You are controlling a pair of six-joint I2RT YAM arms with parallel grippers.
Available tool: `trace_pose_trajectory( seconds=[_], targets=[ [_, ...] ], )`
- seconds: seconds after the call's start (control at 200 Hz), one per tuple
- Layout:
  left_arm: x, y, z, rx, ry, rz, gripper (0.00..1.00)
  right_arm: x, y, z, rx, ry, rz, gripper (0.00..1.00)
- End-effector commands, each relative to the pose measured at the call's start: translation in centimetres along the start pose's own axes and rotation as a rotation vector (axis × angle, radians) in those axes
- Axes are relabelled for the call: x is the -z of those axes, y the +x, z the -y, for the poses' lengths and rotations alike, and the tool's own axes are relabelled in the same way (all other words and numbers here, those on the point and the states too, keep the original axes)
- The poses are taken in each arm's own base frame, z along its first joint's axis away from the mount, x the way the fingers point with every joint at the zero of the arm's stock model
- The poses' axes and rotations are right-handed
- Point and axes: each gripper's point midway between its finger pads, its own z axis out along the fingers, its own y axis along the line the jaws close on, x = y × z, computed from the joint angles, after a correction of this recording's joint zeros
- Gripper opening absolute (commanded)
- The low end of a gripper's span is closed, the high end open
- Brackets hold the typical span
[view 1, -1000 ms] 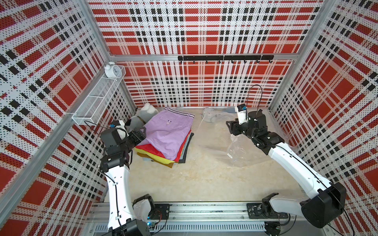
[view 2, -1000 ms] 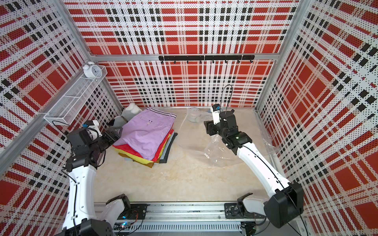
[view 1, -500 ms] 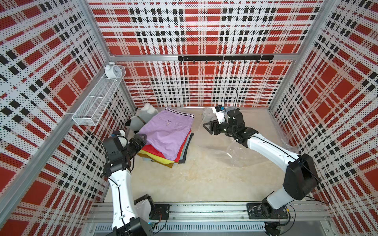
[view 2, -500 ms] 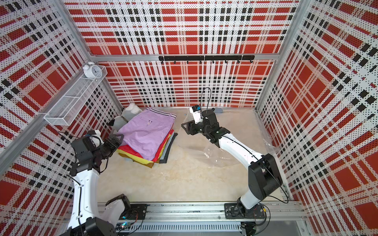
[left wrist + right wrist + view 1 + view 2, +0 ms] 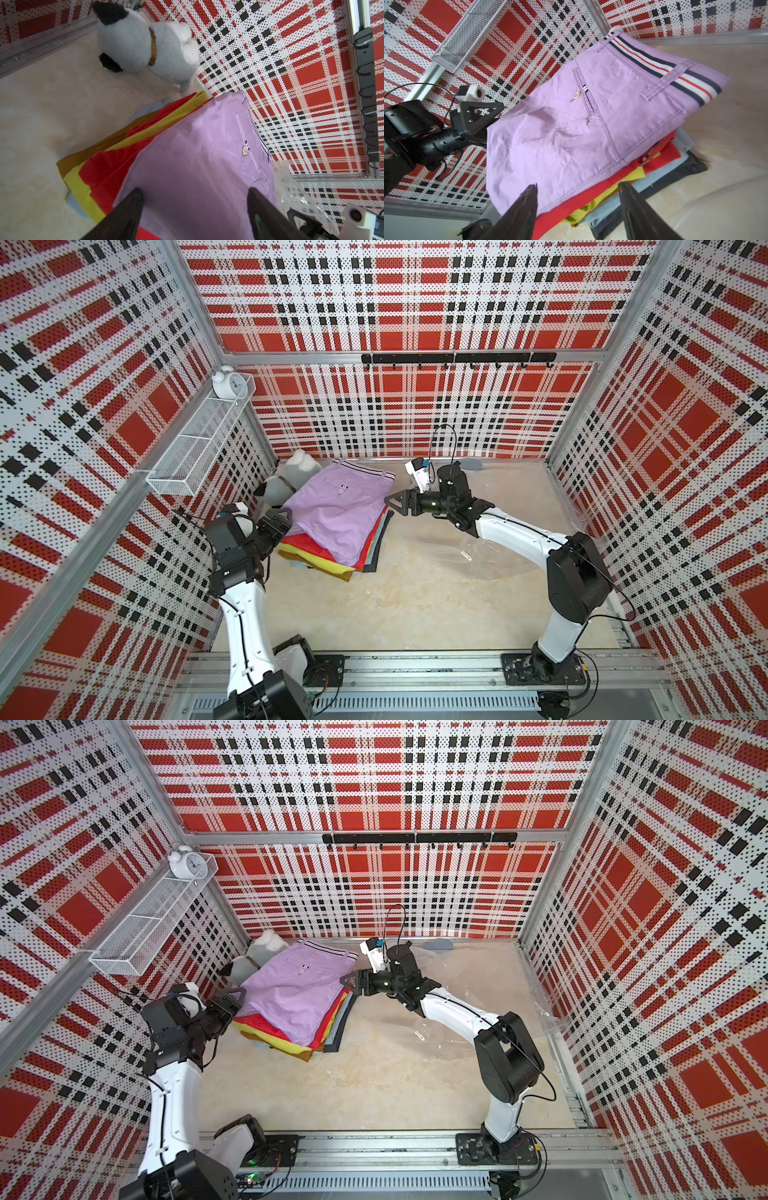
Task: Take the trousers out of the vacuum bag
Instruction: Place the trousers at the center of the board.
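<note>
The trousers (image 5: 336, 522) lie stacked by the desk's (image 5: 415, 614) back-left corner, long axis back to front, outside the vacuum bag (image 5: 498, 562) toward the right edge, and you have the left fingers (image 5: 126, 214) and right fingers (image 5: 521, 212) both wide, empty, flanking its long sides.

We record bright, even, diffuse light in both top views; shadows beside the trousers (image 5: 340, 518) are faint and soft. The plaid walls (image 5: 83, 406) splay outward toward the picture edges. The vacuum bag (image 5: 490, 556) carries thin glare streaks. In the wrist views the left gripper (image 5: 194, 190) and right gripper (image 5: 577, 185) fingers (image 5: 517, 214) sit dark and out of focus; the trousers' far corner smears in the right wrist view.
</note>
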Motion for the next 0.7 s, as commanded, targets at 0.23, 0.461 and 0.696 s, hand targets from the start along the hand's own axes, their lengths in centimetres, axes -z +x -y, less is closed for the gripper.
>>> trace_pose_trajectory(
  seconds=[0.23, 0.461, 0.696],
  targets=[
    [0.5, 0.6, 0.6, 0.041, 0.018, -0.051, 0.81, -1.3, 0.0, -0.1, -0.035, -0.032, 0.002, 0.67],
    [0.9, 2.3, -0.4, 0.134, -0.020, -0.078, 0.80, -1.6, 0.2, 0.6, -0.010, -0.005, -0.014, 0.68],
    [1.1, 0.9, 0.1, 0.168, 0.002, -0.003, 0.80, -2.2, -0.5, 0.3, -0.002, -0.024, -0.013, 0.68]
  ],
)
